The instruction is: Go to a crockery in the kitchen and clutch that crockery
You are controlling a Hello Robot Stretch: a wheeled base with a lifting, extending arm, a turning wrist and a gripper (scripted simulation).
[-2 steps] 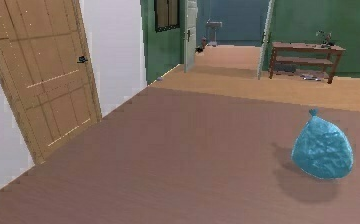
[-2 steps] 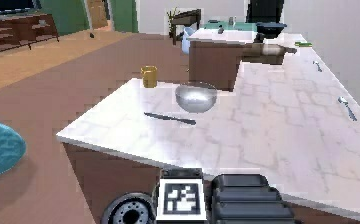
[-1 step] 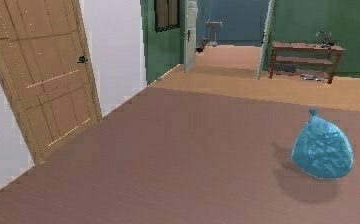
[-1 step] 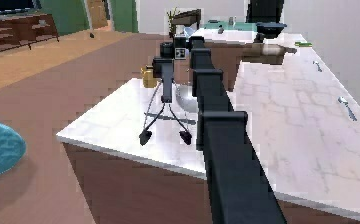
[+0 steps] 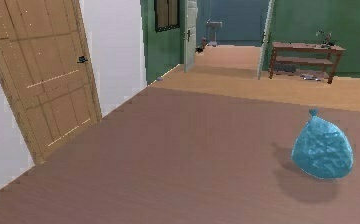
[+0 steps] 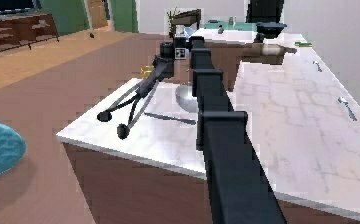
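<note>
The silvery dish [image 6: 184, 98] sits on the bench [image 6: 288, 110], just beside the arm [image 6: 223, 130]. It looks hard and slippery, so grab its rim gently. The fingers [image 6: 124, 128] hold nothing; I cannot tell if they are squeezed or loose.

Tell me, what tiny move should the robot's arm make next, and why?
Probably nudge the gripper toward the arm side view's right, to the silvery bowl-like dish on the marble counter. Its fingers sit near the counter's edge, left of the dish, with a knife-like utensil lying nearby.
</note>
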